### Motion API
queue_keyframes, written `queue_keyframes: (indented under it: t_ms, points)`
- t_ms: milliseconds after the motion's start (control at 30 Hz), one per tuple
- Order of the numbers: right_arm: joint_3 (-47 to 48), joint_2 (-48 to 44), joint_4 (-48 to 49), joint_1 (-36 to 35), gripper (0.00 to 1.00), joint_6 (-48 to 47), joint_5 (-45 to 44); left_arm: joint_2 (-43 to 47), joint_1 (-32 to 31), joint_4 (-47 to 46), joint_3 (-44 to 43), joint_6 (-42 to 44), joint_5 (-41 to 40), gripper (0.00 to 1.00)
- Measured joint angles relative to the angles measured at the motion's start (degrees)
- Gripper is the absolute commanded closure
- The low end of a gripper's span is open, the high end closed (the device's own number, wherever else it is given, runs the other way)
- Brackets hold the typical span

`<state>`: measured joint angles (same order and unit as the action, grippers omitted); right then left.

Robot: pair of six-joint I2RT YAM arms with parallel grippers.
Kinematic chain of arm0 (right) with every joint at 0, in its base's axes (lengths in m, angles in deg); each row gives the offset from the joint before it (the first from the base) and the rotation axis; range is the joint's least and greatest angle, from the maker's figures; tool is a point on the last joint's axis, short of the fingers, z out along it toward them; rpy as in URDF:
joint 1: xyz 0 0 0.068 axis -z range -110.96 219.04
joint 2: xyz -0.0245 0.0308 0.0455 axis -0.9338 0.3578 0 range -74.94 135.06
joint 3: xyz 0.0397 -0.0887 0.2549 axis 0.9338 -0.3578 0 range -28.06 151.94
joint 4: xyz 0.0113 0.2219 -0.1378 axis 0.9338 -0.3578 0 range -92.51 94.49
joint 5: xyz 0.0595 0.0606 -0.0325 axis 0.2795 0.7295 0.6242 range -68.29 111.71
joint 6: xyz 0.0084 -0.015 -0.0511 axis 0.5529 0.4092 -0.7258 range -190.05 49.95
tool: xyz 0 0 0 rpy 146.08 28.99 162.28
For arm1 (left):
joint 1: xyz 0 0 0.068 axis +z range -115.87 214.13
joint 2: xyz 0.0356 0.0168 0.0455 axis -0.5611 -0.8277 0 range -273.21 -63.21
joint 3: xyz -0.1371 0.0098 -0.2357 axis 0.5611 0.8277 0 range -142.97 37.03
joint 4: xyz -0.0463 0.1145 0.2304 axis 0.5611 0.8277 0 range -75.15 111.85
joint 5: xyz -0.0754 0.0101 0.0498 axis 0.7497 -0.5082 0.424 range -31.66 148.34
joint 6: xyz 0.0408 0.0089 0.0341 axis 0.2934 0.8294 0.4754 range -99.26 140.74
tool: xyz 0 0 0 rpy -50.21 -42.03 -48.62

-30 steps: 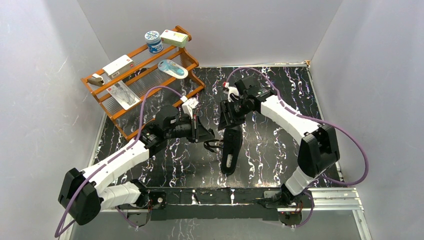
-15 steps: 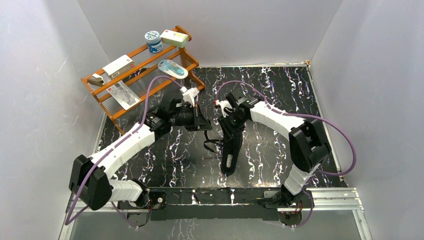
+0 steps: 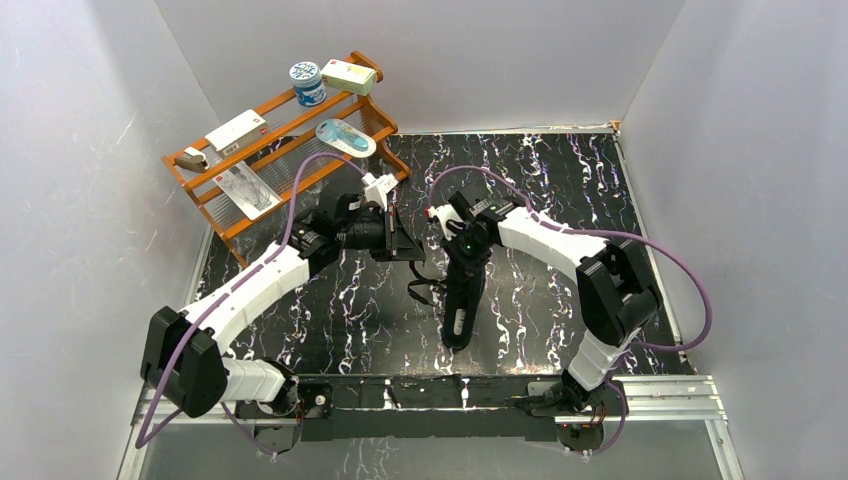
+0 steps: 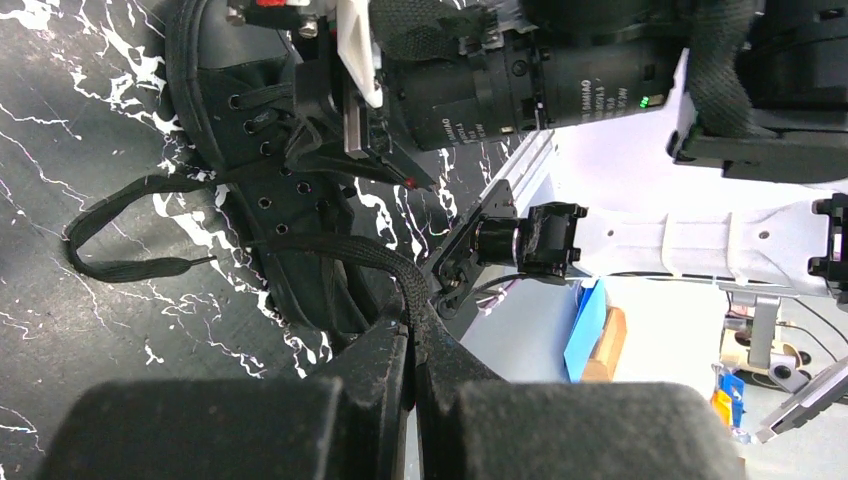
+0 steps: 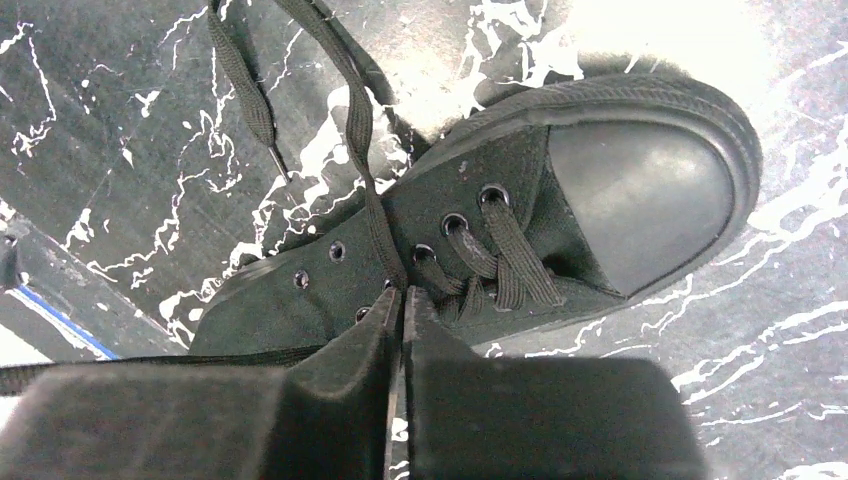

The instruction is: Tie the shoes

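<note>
Left gripper [image 3: 412, 252], top view: raised over the marble-pattern table [image 3: 570, 180], just left of the sneaker [image 3: 460, 308]. Right gripper [image 3: 465, 258] is down on the sneaker's far, toe end. The sneaker lies mid-table between the arms, toe away from the bases, heel toward them, white insole label showing. A slack lace loop [image 3: 418, 292] rests on the table at its left side. A wooden rack [image 3: 250, 192] with small items stands at the far left, well apart.

Left wrist view: left gripper [image 4: 411, 322] jaws pressed together, pinching a lace [image 4: 340, 248] that runs in a slack curve from the sneaker's [image 4: 262, 160] eyelet row to the fingertips. The loose loop [image 4: 110, 215] lies flat on the table beside the shoe.

Right wrist view: right gripper [image 5: 402, 302] jaws closed to a thin slit, right on the eyelets of the sneaker [image 5: 640, 190]. A second lace [image 5: 355, 120] comes down from upper left and ends at the tips; it looks pinched there, but the contact is dark and hard to read. Toe cap points right.
</note>
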<state>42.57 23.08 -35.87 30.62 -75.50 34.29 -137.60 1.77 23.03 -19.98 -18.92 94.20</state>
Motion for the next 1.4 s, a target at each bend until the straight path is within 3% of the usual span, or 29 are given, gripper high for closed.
queue_keyframes:
  t_ms: [67,200,433,633,1267,1400]
  points:
    - [0.0,-0.4,0.0,-0.3,1.0,-0.5,-1.0,-0.8,0.0,0.0,-0.1,0.0,0.2,1.0]
    - [-0.1,-3.9,0.0,-0.3,1.0,-0.7,-1.3,-6.8,0.0,1.0,-3.6,0.3,0.3,1.0]
    - [-5.3,-14.0,5.1,-0.3,1.0,-0.5,3.0,-28.1,0.0,4.4,-21.6,3.5,1.0,1.0]
    - [-7.6,-15.4,9.1,-0.4,1.0,0.3,3.8,-36.6,0.1,4.3,-22.9,2.3,5.8,1.0]
    - [-7.3,-18.0,9.2,-0.7,1.0,4.0,-2.5,-39.1,-4.1,4.6,-20.6,11.1,24.6,1.0]
    - [-7.3,-18.0,8.7,-0.8,0.94,5.5,-4.6,-40.5,-4.4,3.8,-19.8,12.5,28.8,1.0]
